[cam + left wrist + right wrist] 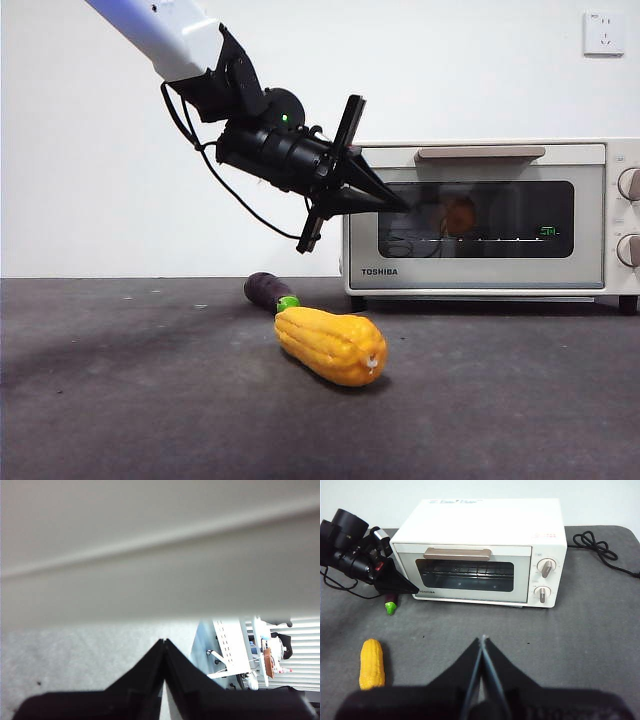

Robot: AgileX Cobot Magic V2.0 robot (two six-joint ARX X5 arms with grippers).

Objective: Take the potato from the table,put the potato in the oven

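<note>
The oven (480, 270) (470, 520) stands at the back right of the table (120, 400) with its glass door closed. Behind the glass a roundish orange-brown shape, the potato (460, 215), shows in the front view; the right wrist view does not show it. My left gripper (398, 205) (164, 642) is shut on nothing, and its tip is at the left edge of the oven door (414, 591). Shut and holding nothing, my right gripper (483, 639) hovers over the table in front of the oven.
A yellow corn cob (332, 345) (371, 663) lies on the table left of the oven. A purple eggplant (265, 290) with a green cap (391, 607) lies behind it. The oven's black cord (600, 550) trails off at the far right.
</note>
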